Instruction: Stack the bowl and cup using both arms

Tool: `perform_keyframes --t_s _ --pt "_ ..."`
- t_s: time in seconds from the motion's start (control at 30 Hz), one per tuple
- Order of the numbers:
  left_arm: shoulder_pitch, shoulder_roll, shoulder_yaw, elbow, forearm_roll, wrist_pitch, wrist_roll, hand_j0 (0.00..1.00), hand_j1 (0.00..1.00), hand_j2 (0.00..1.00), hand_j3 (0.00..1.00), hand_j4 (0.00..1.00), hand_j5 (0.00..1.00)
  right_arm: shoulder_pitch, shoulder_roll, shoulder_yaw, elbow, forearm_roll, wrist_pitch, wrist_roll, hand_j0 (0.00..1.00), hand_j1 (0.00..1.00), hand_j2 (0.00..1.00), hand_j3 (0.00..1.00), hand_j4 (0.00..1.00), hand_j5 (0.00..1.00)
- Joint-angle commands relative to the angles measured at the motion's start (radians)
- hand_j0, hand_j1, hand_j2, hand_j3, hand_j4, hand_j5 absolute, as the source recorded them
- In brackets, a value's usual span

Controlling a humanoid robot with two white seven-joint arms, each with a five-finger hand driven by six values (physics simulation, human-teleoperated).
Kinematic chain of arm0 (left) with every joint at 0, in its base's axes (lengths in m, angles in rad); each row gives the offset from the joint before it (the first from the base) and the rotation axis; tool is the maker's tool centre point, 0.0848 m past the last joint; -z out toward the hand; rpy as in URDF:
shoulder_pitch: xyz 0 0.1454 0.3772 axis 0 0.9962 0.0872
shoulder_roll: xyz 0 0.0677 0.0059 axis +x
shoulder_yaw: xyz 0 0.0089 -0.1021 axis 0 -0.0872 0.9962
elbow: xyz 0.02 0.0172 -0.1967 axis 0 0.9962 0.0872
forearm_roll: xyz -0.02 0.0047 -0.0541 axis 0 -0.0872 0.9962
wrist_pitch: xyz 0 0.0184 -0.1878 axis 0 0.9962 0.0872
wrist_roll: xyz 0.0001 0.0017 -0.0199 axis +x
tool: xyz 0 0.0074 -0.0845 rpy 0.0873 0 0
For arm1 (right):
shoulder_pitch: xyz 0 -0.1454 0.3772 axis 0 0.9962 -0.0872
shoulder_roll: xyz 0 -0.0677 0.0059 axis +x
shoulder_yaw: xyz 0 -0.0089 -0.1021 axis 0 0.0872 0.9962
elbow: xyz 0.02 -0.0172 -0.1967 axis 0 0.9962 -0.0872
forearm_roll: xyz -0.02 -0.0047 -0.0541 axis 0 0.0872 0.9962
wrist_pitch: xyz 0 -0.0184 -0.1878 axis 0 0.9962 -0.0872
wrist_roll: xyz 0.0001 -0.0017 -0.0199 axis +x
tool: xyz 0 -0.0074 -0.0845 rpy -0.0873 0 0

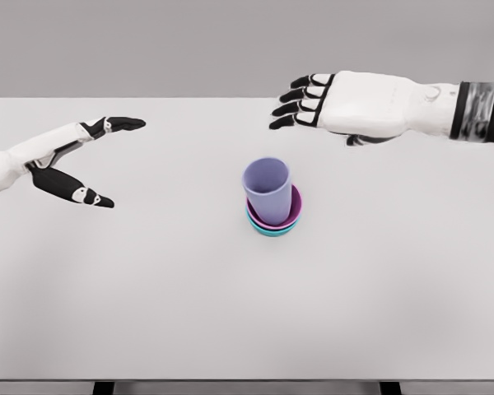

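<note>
The left hand (62, 160) was seen entering from the picture's left edge, low over the table (107, 313), with its arm angled up and to the right. Its fingers were stretched out toward the right and its thumb was splayed downward, so that a wide, empty V was formed; nothing was held. The right hand (346, 103) was reached in from the right edge near the table's far side, held level with its back turned upward and the arm running almost horizontally. Its black-tipped fingers (296, 103) were pointed left and only slightly bent, relaxed and holding nothing; the thumb was mostly hidden beneath the palm.

Near the table's middle, a lilac cup (267, 189) was found standing in a pink bowl (290, 216), which in turn was nested in a teal bowl (272, 231). The cup's long axis was nearly vertical, with the open mouth turned upward and the top leaned a little to the left, though that lean may have been only an effect of the camera angle. The bowls' openings were likewise faced upward.

The stack was set between the two hands and nearer the camera than either. It was well apart from the left hand, lying to that hand's right, and below and left of the right hand, untouched by both.
</note>
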Motion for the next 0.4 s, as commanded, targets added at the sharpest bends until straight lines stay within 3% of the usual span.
perform_keyframes --t_s 0.0,0.2,0.37 --pt "0.000 -0.013 0.001 0.000 0.008 0.002 0.000 1.00 1.00 1.00 1.00 1.00 1.00 0.003 -0.039 -0.061 0.054 -0.024 0.002 0.000 1.00 1.00 1.00 1.00 1.00 1.00" --pt "0.002 -0.013 0.001 0.000 0.005 0.002 0.000 1.00 1.00 1.00 1.00 1.00 1.00 0.083 -0.168 -0.045 0.249 -0.020 0.002 0.000 1.00 1.00 1.00 1.00 1.00 1.00" --pt "0.002 -0.013 0.003 0.000 0.002 0.002 0.000 1.00 1.00 1.00 1.00 1.00 1.00 0.095 -0.183 -0.044 0.320 -0.016 0.002 0.000 1.00 1.00 1.00 1.00 1.00 1.00"
